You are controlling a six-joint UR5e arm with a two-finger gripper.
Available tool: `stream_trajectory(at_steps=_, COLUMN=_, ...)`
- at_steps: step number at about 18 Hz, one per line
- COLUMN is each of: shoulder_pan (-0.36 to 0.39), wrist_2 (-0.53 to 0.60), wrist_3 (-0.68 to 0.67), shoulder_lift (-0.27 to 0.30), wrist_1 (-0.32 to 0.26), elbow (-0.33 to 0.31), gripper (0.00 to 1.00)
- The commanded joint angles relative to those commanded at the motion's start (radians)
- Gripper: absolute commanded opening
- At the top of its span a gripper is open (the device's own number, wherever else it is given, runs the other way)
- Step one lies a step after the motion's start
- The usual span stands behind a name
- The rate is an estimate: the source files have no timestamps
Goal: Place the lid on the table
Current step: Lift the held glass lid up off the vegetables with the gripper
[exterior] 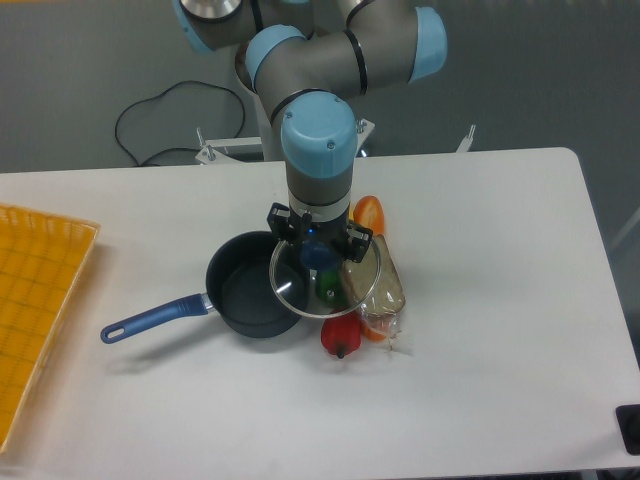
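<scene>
The lid [300,287], clear glass with a thin metal rim, hangs tilted over the right edge of the dark saucepan [245,295]. Its blue knob [318,252] sits between the fingers of my gripper [318,244], which points straight down and is shut on it. The lid looks lifted off the pan and overlaps food items lying to the right. Everything stands on the white table [500,300].
The saucepan's blue handle [150,319] points to the front left. A red pepper [342,337], an orange pepper [368,212], a bagged bread loaf [385,292] and a green item [328,291] cluster right of the pan. An orange grid tray [35,310] lies at the left edge.
</scene>
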Motion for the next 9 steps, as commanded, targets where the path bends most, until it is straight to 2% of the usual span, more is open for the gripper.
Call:
stream_trajectory(at_steps=5, shoulder_pan=0.023, wrist_2=-0.009, wrist_3=0.0, shoulder_lift=-0.006, wrist_1=0.0, elbow=0.006, gripper=0.58)
stream_trajectory(at_steps=9, shoulder_pan=0.06, wrist_2=-0.009, wrist_3=0.055, shoulder_lift=-0.011, wrist_1=-0.002, elbow=0.006, gripper=0.58)
